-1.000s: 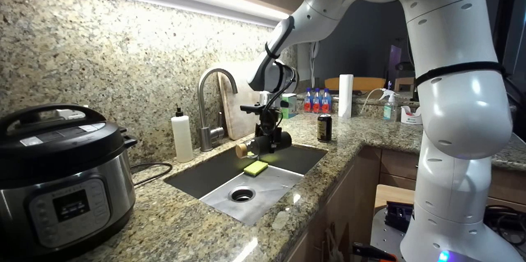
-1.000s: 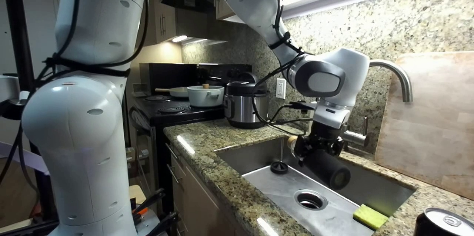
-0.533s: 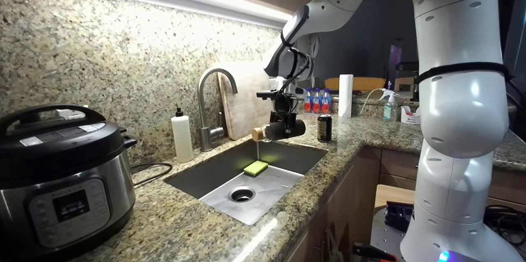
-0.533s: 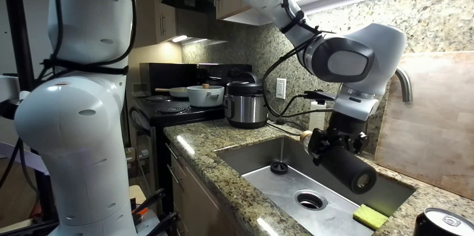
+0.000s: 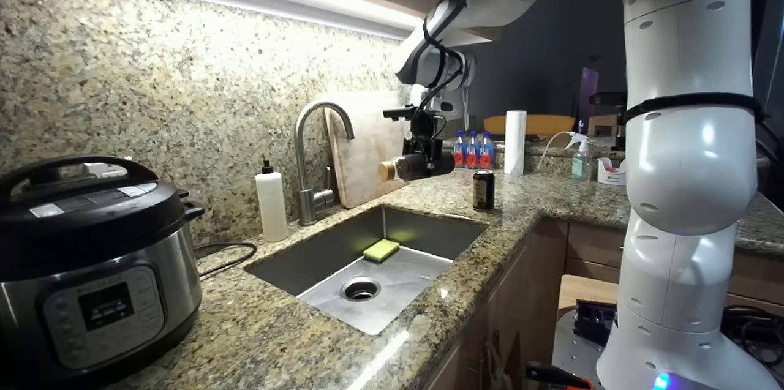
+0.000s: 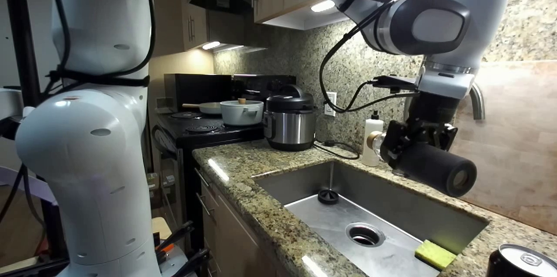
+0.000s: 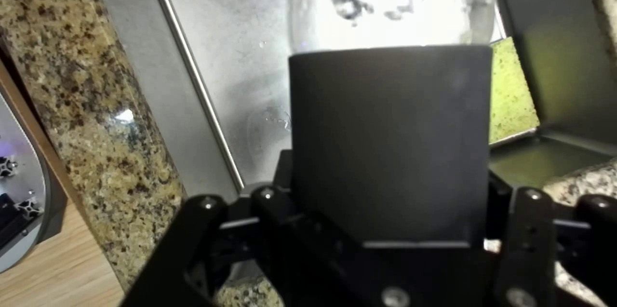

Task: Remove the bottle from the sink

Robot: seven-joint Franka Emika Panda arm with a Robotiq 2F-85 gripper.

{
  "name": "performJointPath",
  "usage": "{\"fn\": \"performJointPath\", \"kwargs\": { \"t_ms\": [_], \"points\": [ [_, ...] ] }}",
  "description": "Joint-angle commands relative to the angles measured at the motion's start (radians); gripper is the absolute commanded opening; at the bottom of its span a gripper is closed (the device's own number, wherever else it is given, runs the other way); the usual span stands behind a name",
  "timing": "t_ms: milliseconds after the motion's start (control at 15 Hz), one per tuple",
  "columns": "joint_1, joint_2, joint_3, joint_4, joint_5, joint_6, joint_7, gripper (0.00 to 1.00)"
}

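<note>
Wrist view: the pincer [image 7: 391, 179] pinches the black-sleeved bottle [image 7: 390, 109] by its sides; both exterior views put it higher than the stainless-steel sink [image 5: 398, 283]. Lifting-out looks achieved; next should be a steady set-down on the granite bench [image 5: 527, 194]. The Panda arm [image 5: 686, 163] arches high, then bends downward, holding the bottle nearly horizontal.

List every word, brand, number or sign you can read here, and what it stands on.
"FIJI": on the blue-capped bottles.
Pressure cooker: lettering too blurred to read.
Black can: print too blurred to read.
Spray bottle: print too small to read.
Dark bottle: no readable lettering.
</note>
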Motion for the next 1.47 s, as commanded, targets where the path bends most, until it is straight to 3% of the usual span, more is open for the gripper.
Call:
{"fn": "performJointPath", "kwargs": {
  "t_ms": [0,467,1400],
  "points": [
    [-0.045,-0.043,-0.013,0.045,0.004,-0.066,-0.026,0.54],
    [-0.106,-0.022,-0.042,0.157,0.042,-0.093,-0.076,0.54],
    [-0.278,0.167,-0.072,0.396,0.354,-0.171,-0.146,0.54]
  ]
}}
